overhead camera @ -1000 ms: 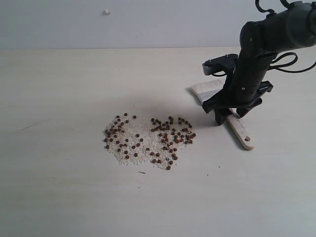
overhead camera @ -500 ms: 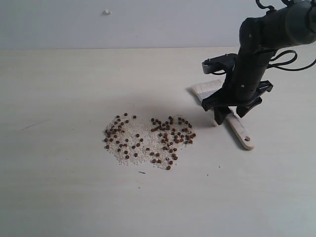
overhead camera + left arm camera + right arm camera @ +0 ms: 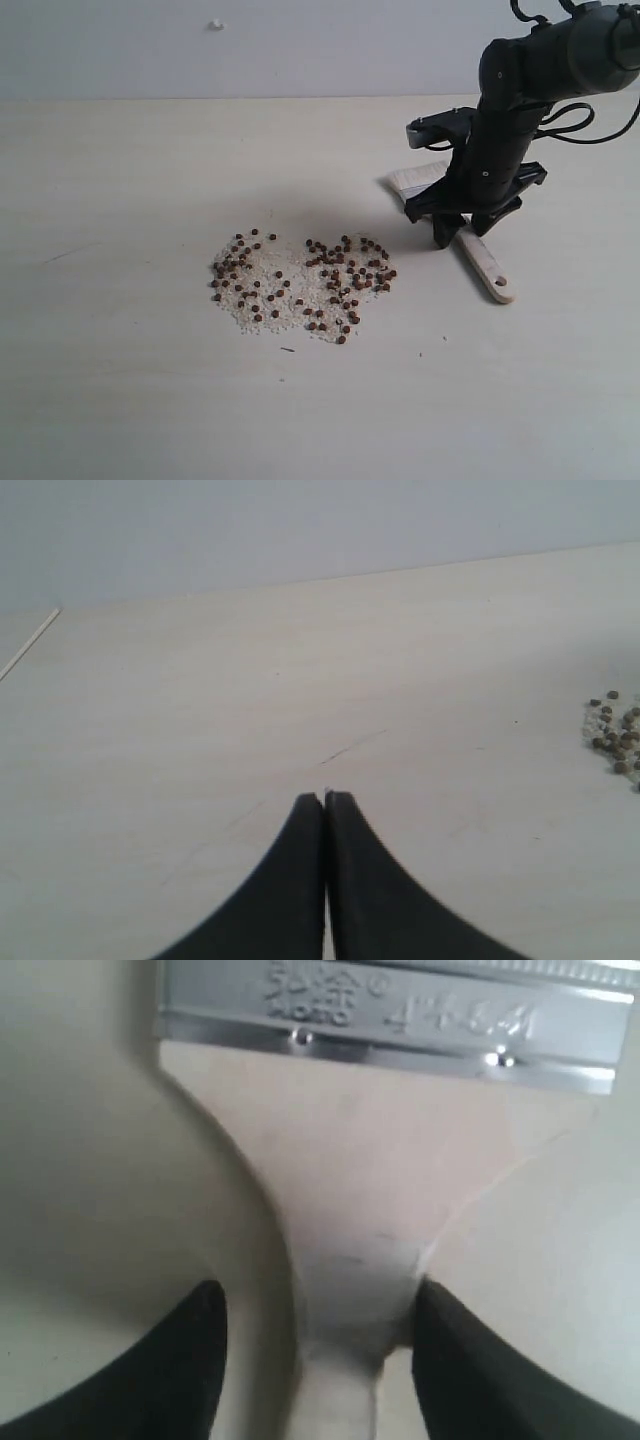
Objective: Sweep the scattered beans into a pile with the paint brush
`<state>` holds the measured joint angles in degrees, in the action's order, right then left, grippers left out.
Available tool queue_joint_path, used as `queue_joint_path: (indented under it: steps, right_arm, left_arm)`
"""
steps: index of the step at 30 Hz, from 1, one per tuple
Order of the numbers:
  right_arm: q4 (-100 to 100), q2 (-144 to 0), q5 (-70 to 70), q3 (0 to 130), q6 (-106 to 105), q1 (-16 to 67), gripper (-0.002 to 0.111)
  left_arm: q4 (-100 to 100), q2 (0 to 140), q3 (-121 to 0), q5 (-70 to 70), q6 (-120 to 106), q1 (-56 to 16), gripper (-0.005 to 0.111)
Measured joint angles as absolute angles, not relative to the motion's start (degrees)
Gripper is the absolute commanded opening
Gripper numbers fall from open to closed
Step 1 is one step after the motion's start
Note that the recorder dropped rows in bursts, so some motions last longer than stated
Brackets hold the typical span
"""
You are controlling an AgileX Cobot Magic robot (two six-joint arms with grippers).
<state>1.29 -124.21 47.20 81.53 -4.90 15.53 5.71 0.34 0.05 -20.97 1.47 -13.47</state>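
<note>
The beans (image 3: 340, 265) lie spread in a loose flat patch with whitish grains at the table's middle; its edge shows in the left wrist view as beans (image 3: 612, 735). The paint brush (image 3: 487, 268) lies flat to the right of them, with its bristles (image 3: 420, 180) pointing away. My right gripper (image 3: 461, 236) is open and straddles the handle just behind the ferrule. In the right wrist view the handle (image 3: 350, 1230) sits between the fingers of the right gripper (image 3: 318, 1305), touching one and apart from the other. My left gripper (image 3: 325, 798) is shut and empty above bare table.
The pale table (image 3: 120, 380) ends at a grey wall at the back. A small white speck (image 3: 216, 24) sits on that wall. A thin dark scratch (image 3: 350, 748) marks the table ahead of the left gripper.
The right gripper has shifted slightly along the handle toward the ferrule. The brush and the beans have not moved.
</note>
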Motion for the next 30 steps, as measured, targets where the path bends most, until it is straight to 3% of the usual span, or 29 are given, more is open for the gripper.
queue_joint_path:
  steps: [5,30]
  right_arm:
    - [1.29,-124.21,46.84,81.53,-4.78,15.53,0.0]
    - [2.07,-116.75,52.32,81.53,-6.48,15.53,0.0]
  left_arm:
    - [5.71,0.34,0.05,-20.97,1.47,-13.47,0.0]
    - [5.71,0.34,0.05,-20.97,1.47,-13.47,0.0]
